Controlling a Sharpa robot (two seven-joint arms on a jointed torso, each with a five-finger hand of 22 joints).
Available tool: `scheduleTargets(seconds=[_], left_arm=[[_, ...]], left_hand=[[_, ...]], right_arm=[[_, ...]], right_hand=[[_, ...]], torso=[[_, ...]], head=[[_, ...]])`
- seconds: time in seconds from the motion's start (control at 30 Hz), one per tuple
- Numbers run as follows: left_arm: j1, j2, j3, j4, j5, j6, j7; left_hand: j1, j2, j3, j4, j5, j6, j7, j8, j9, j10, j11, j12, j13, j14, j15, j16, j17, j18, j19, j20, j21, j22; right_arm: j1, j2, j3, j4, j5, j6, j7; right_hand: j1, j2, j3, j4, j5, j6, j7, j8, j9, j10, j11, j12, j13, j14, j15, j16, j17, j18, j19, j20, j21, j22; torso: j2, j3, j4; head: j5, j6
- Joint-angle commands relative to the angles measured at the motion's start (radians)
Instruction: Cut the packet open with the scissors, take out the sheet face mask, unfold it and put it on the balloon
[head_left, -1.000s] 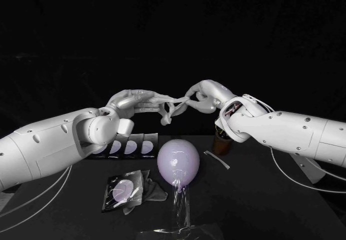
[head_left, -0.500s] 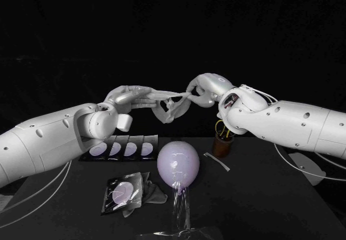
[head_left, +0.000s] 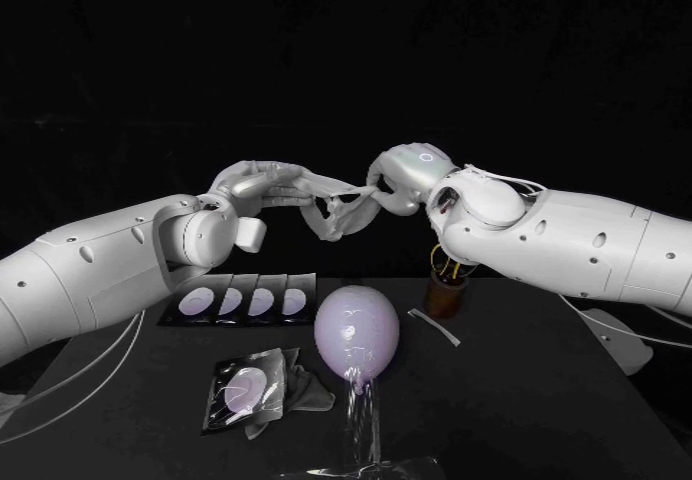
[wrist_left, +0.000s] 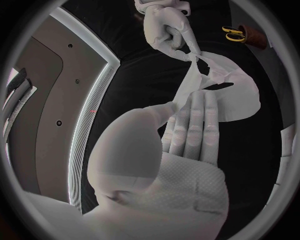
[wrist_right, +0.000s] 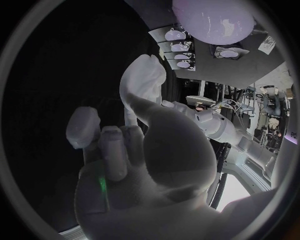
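From the head view, the left hand (head_left: 271, 186) and right hand (head_left: 405, 178) meet high above the far part of the table (head_left: 548, 400), each pinching an edge of the mask (head_left: 339, 212). The mask hangs crumpled between them, only partly spread. Below it, the balloon (head_left: 356, 328) stands upright on a clear stand (head_left: 362, 425) at the table's middle. The opened packet (head_left: 245, 390) lies to its near left, and a row of packets (head_left: 245, 300) lies farther back. The scissors (head_left: 451, 268) stand in a brown cup (head_left: 446, 295) to the balloon's far right, and a cut strip (head_left: 433, 322) lies near the cup.

In the left wrist view, the left hand's fingers (wrist_left: 194, 125) lie straight and close together against the mask's (wrist_left: 225, 95) edge. The right hand (wrist_left: 165, 27) grips the opposite edge between curled fingers. The scissors' yellow handles (wrist_left: 235, 34) show beyond.

In the right wrist view, the right hand (wrist_right: 156, 160) has its fingers (wrist_right: 109, 145) curled in. The balloon (wrist_right: 212, 17) and the opened packet (wrist_right: 228, 52) lie beyond it.
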Motion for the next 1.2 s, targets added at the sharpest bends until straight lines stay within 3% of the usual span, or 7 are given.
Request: scheduleTargets(seconds=[0.03, 0.27, 0.43, 0.73, 0.8, 0.83, 1.2], left_arm=[[0.01, 0.004, 0.001, -0.005, -0.027, -0.032, -0.019], [0.039, 0.011, 0.001, -0.03, -0.105, -0.047, -0.03], [0.051, 0.013, 0.0, -0.045, -0.21, -0.043, -0.033], [0.056, 0.023, -0.001, -0.054, -0.328, -0.048, -0.025], [0.057, 0.026, -0.001, -0.057, -0.335, -0.057, -0.023], [0.057, 0.028, -0.001, -0.058, -0.338, -0.062, -0.021], [0.057, 0.042, -0.001, -0.071, -0.349, -0.118, 0.007]], left_hand=[[-0.003, 0.007, 0.0, -0.006, 0.003, 0.008, -0.001, 0.005, 0.1, 0.007, -0.001, -0.004, 0.001, 0.001, -0.007, 0.002, 0.001, 0.015, -0.004, 0.0, 0.007, 0.002], [-0.003, 0.007, 0.0, -0.007, 0.003, 0.008, -0.001, 0.005, 0.1, 0.007, -0.001, -0.004, 0.001, 0.002, -0.007, 0.002, 0.001, 0.015, -0.004, 0.0, 0.008, 0.002], [-0.004, 0.006, 0.0, -0.007, 0.003, 0.009, -0.002, 0.005, 0.1, 0.008, -0.001, -0.004, 0.001, 0.002, -0.007, 0.002, 0.001, 0.014, -0.005, 0.0, 0.009, 0.003], [-0.005, 0.004, -0.001, -0.009, 0.003, 0.01, -0.002, 0.005, 0.101, 0.009, -0.002, -0.004, 0.001, 0.002, -0.007, 0.002, 0.002, 0.014, -0.008, 0.001, 0.01, 0.004], [-0.007, 0.003, 0.001, -0.01, 0.003, 0.011, -0.003, 0.004, 0.102, 0.01, -0.002, -0.004, 0.001, 0.003, -0.008, 0.002, 0.002, 0.008, -0.026, 0.005, 0.005, 0.004], [-0.011, 0.004, 0.006, -0.011, 0.003, 0.013, -0.004, 0.002, 0.103, 0.012, -0.003, -0.005, 0.001, 0.005, -0.009, 0.003, 0.004, -0.004, -0.064, 0.016, -0.01, -0.001], [-0.015, 0.004, 0.008, -0.015, 0.003, 0.015, -0.004, -0.002, 0.107, 0.014, -0.003, -0.006, 0.001, 0.006, -0.009, 0.001, 0.006, -0.002, -0.07, 0.016, 0.003, 0.009]], right_arm=[[0.002, 0.004, 0.001, 0.0, -0.129, 0.042, -0.071], [0.004, 0.008, 0.0, 0.001, -0.198, 0.041, -0.112], [0.01, 0.008, 0.0, -0.003, -0.219, 0.03, -0.129], [0.04, 0.015, 0.001, -0.009, -0.272, 0.017, -0.139], [0.046, 0.02, 0.001, -0.014, -0.282, 0.019, -0.138], [0.049, 0.023, 0.001, -0.017, -0.288, 0.02, -0.138], [0.07, 0.045, 0.0, -0.027, -0.361, 0.033, -0.14]], right_hand=[[-0.001, -0.013, 0.007, -0.003, 0.007, 0.005, 0.0, 0.008, 0.026, 0.079, -0.008, 0.007, 0.226, 0.104, -0.009, 0.006, 0.263, -0.015, 0.008, -0.001, 0.005, 0.003], [0.001, -0.021, 0.016, -0.006, 0.007, 0.009, -0.002, 0.015, 0.029, 0.084, -0.011, 0.015, 0.233, 0.104, -0.011, 0.006, 0.263, -0.018, 0.02, -0.004, 0.021, 0.015], [0.0, -0.024, 0.019, -0.005, 0.007, 0.01, -0.003, 0.017, 0.03, 0.086, -0.011, 0.017, 0.235, 0.104, -0.011, 0.006, 0.263, -0.019, 0.023, -0.005, 0.026, 0.018], [-0.005, -0.032, 0.025, -0.001, 0.007, 0.012, -0.005, 0.022, 0.031, 0.088, -0.013, 0.02, 0.237, 0.104, -0.012, 0.006, 0.263, -0.021, 0.028, -0.007, 0.031, 0.022], [-0.006, -0.034, 0.027, 0.0, 0.007, 0.012, -0.006, 0.024, 0.032, 0.088, -0.014, 0.02, 0.238, 0.104, -0.013, 0.006, 0.263, -0.021, 0.03, -0.008, 0.032, 0.023], [-0.006, -0.034, 0.027, 0.001, 0.007, 0.013, -0.006, 0.024, 0.032, 0.088, -0.014, 0.021, 0.238, 0.104, -0.013, 0.006, 0.263, -0.022, 0.03, -0.008, 0.033, 0.024], [-0.009, -0.039, 0.031, 0.004, 0.007, 0.014, -0.009, 0.027, 0.033, 0.089, -0.016, 0.022, 0.239, 0.104, -0.014, 0.006, 0.263, -0.022, 0.033, -0.009, 0.035, 0.026]], torso=[[0.0, 0.0002, 0.0005], [0.0, 0.0007, 0.001], [0.0, 0.0003, 0.0008], [0.0, -0.0001, -0.0004], [0.0, 0.0, -0.0012], [0.0, 0.0002, -0.0018], [0.001, 0.0007, -0.0007]], head=[[0.0, 0.001], [0.0, 0.005], [-0.001, 0.006], [-0.003, 0.008], [-0.004, 0.01], [-0.005, 0.011], [-0.01, 0.013]])
